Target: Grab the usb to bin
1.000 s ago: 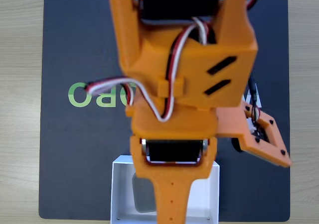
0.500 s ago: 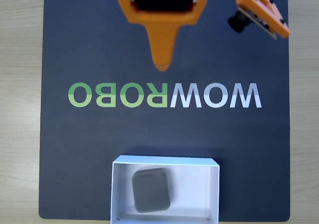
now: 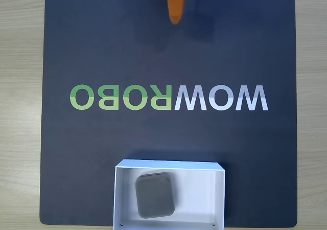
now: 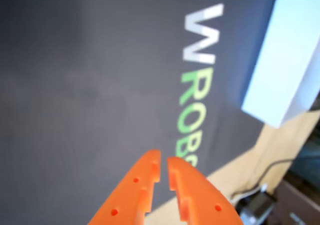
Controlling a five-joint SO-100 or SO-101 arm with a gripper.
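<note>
- Grey and flat, the usb (image 3: 156, 195) lies on the white floor of the bin (image 3: 220, 199), left of the middle in the fixed view, slightly turned against the walls and touching none of them as far as we can tell.
- We see the bin at the bottom edge of the dark mat (image 3: 82, 46) in the fixed view, below the green and white lettering (image 3: 168, 97); pale wooden tabletop (image 3: 20, 107) shows on both sides of the mat.
- Our gripper (image 4: 163, 166) shows in the wrist view with its orange tips drawn narrow, a thin slit between them and nothing held.
- In the fixed view we see one orange tip (image 3: 176, 5) at the top edge, so the lettering and a long stretch of bare mat lie between it and the bin; the two are well apart.
- The block is nearly square, so we find no long axis to line up on.
- We judge the task done: the block sits inside the bin and the gripper is empty, leaving nothing to carry.
</note>
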